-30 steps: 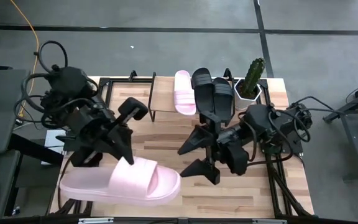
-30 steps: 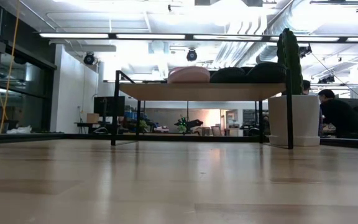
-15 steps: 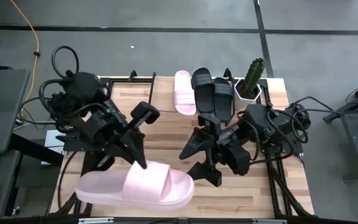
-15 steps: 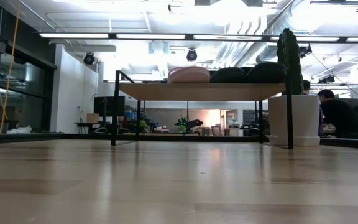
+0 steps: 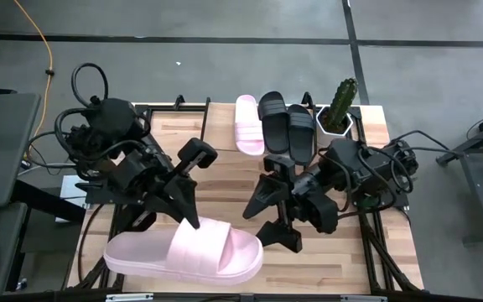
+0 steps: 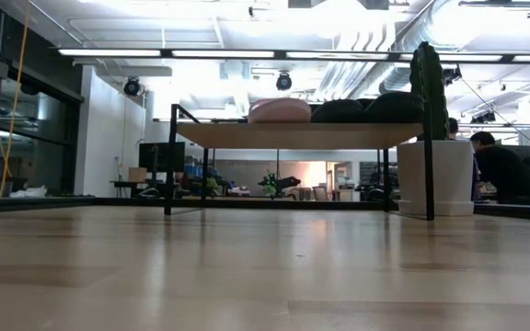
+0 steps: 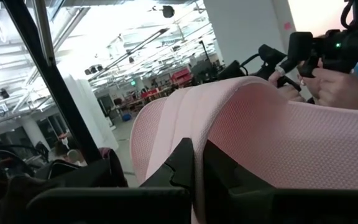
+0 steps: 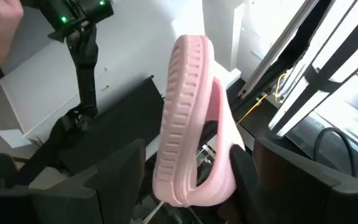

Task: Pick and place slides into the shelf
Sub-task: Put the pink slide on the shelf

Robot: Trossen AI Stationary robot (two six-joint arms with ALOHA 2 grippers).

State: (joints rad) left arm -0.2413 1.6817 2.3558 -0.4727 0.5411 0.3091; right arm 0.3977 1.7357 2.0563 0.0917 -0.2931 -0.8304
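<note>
At lower left of the high view, the left tool (image 5: 193,220) is clamped tight on the strap of a pale pink slide (image 5: 187,252), held above the table (image 5: 225,180). Just right of centre, the right tool (image 5: 268,214) gapes wide, gripping nothing. At upper centre the shelf (image 5: 223,126) carries another pink slide (image 5: 247,124) and two black slides (image 5: 288,126), beside a potted cactus (image 5: 340,106).

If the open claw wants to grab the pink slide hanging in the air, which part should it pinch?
Probably the toe end of the pink slide. It points toward the right claw, which stands wide open beside it, so coming in from that side looks shortest. The left claw already pinches the wide strap, so that part is taken, and the flat sole edge should fit between the fingers.
</note>
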